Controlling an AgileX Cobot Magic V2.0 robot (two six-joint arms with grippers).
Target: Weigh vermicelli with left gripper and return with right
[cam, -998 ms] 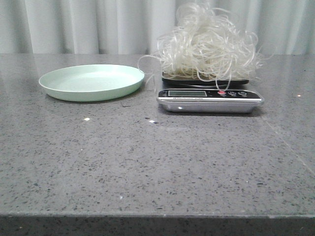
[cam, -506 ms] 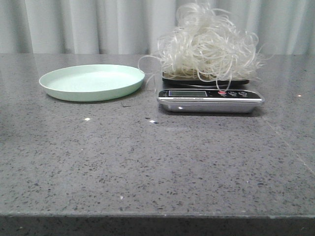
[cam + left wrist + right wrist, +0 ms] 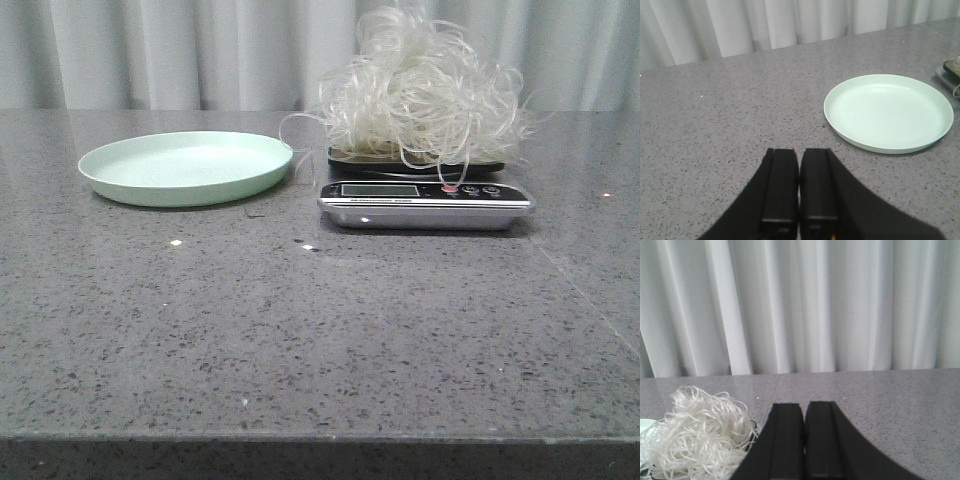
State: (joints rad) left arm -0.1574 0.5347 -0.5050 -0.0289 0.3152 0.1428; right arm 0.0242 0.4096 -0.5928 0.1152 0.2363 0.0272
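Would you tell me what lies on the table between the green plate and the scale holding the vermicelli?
Nothing solid: in the front view, only a thin loose strand of the vermicelli arcs from the scale toward the plate.

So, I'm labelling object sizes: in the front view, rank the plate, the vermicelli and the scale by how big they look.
Vermicelli
Plate, similarly wide but flatter
Scale, close to the plate and partly hidden, so unsure
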